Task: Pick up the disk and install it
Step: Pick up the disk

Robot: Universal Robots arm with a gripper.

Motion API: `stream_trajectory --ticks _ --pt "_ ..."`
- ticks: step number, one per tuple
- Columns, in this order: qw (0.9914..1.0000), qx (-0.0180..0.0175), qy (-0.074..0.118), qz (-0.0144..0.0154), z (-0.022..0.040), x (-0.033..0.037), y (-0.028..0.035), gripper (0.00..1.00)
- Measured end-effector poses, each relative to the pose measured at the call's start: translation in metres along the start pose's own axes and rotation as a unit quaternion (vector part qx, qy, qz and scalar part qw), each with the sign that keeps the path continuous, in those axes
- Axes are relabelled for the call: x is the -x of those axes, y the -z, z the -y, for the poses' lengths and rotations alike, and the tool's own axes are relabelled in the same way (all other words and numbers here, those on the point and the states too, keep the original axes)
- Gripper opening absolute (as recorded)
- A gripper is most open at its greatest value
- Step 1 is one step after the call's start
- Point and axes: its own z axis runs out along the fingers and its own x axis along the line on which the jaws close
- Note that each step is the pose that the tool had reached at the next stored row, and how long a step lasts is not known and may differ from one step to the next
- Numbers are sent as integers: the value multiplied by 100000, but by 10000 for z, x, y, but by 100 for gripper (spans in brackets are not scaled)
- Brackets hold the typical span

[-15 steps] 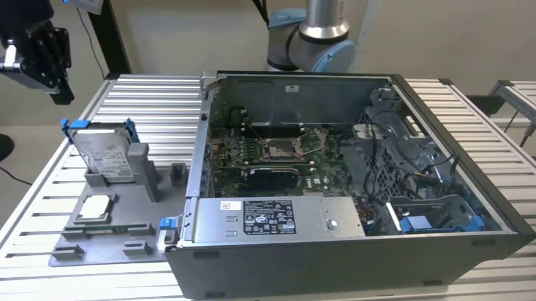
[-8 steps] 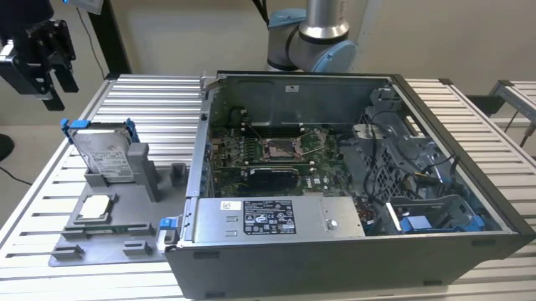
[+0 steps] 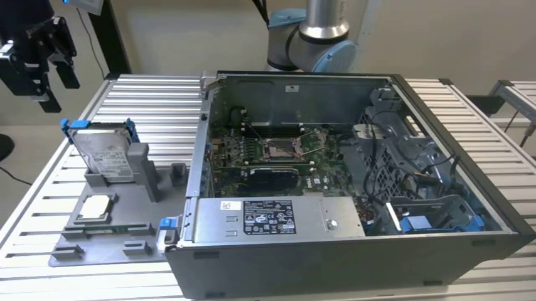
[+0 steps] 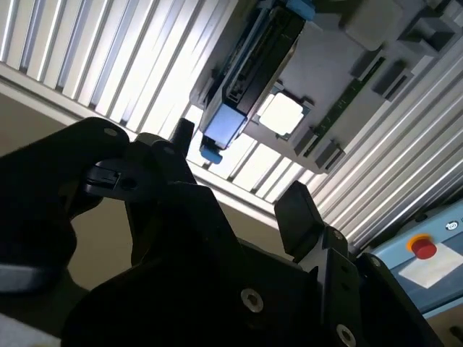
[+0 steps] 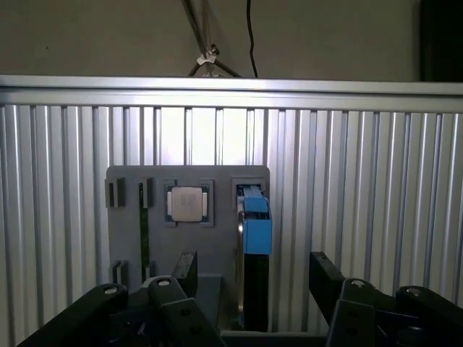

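Desk [image 3: 150, 88]: slatted metal, carrying an open computer case [image 3: 352, 251] and a grey holder [image 3: 117, 241]
Disk [image 3: 105, 153]: upright in the holder, blue bracket [image 3: 74, 125] framing its top, untouched
Approach: I judge it best to centre the jaws over the disk's thin edges, squared to the bracket and clear of the holder
Tool [image 3: 57, 88]: spread wide, empty, hanging well apart from the disk, touching nothing

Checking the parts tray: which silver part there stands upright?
The disk in its blue bracket, standing on edge in the grey tray; the small square chip lies flat.
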Motion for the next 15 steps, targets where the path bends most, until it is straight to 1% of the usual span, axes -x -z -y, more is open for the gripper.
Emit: stream_trajectory --ticks 15 --pt "99999 -5 319 -1 0 0 -21 100"
